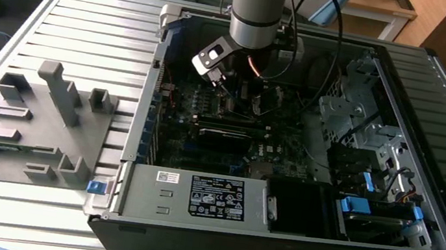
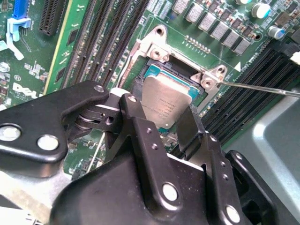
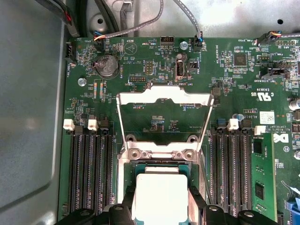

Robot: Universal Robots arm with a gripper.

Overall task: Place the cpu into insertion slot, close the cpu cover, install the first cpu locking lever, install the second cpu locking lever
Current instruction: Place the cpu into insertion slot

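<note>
Two black fingers of the gripper are clamped on opposite edges of the chip, and from my seat that grip looks square, with the dull silver top facing up. I see the chip directly over the socket, whose dark recess and silvery rim peek out on the far side of it. I cannot tell whether the chip's underside is touching the socket or hanging just above it.

In the first wrist view the gripper holds the chip the same way. The cover is swung open, hinged at the edge of the socket and leaning away from it, so I can see green board through its cut-out centre. Long black memory slots run along both sides of the socket. A coin battery sits on the board beyond the cover, well apart from the socket.

In the second wrist view a thin metal lever reaches out from a corner of the socket, free and unlatched, crossing above the memory slots.

In the exterior view the arm comes down into the open computer case, ending above the board where the socket lies.
</note>
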